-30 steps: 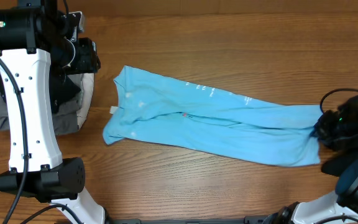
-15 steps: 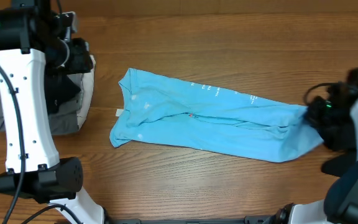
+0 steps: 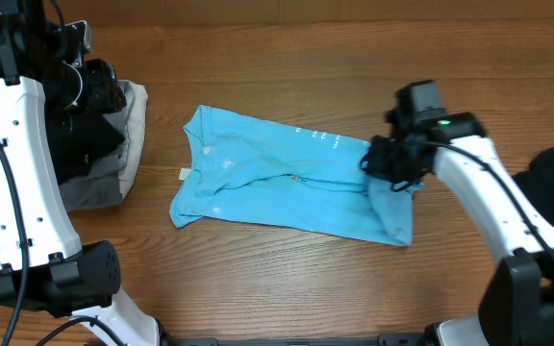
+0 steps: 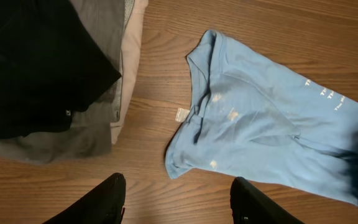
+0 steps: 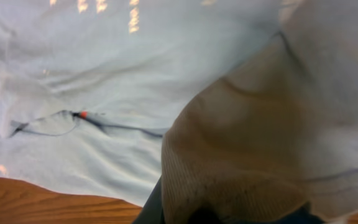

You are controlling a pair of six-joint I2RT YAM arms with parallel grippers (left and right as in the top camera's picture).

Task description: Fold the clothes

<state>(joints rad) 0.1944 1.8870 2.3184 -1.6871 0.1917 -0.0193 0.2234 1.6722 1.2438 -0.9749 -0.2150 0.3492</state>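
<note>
Table [image 3: 287, 279]: bare wood, seen from overhead, with everything below lying on it.
T-shirt [image 3: 277, 178]: light blue, in the middle of the table, stretched lengthwise from left to right and wrinkled. Its collar end points toward the pile. Its right end is lifted and doubled back over the body. The small white print near the upper edge is too small to read.
Pile [image 3: 99, 187]: black, grey and beige clothes stacked at the left edge of the table, black on top. It lies near the T-shirt [image 4: 260, 124] but apart from it, with bare wood between them.
Left arm [image 3: 27, 192]: white, reaching up along the left side, with its wrist over the pile [image 4: 36, 62].
Right arm [image 3: 479, 187]: white, reaching in from the lower right to the shirt's folded end.
Left gripper [image 4: 179, 202]: fingers spread wide with nothing between them, held above the wood between the pile and the collar.
Right gripper [image 3: 392, 168]: pinching the raised right end of the shirt; the wrist view shows cloth bunched up against it.
Tag [image 4: 181, 114]: a small white label sticking out at the collar edge.
Red mark [image 5: 83, 114]: a speck at a crease in the middle of the shirt.
</note>
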